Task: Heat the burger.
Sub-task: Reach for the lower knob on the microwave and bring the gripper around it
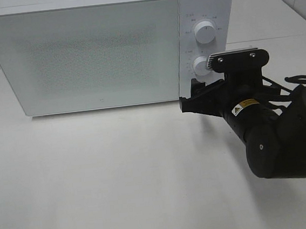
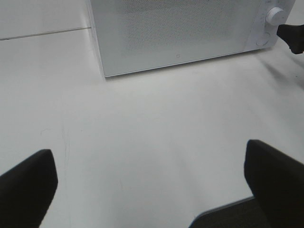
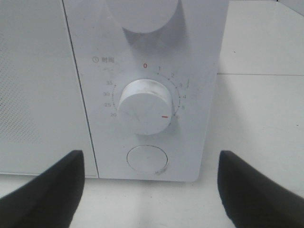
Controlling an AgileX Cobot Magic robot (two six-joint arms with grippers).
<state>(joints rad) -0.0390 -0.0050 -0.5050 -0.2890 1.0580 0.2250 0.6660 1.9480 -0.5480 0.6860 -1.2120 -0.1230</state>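
Note:
The burger is out of view in every frame. The white microwave point(image 1: 92, 50) stands at the back of the table with its door shut. My right gripper point(image 1: 197, 96) hovers just in front of the control panel, open, with its fingers point(image 3: 47, 190) spread either side of the lower timer knob point(image 3: 145, 107) and touching nothing. The knob's red mark points down and right, near the 5. My left gripper point(image 2: 151, 183) is open and empty over bare table in front of the microwave point(image 2: 175, 33); the exterior high view does not show it.
A second knob point(image 1: 206, 32) sits above the timer knob point(image 1: 201, 65), and a round push button point(image 3: 147, 159) below it. The white table point(image 1: 121, 182) stretches out in front of the microwave. The right arm's black body point(image 1: 280, 140) fills the right side.

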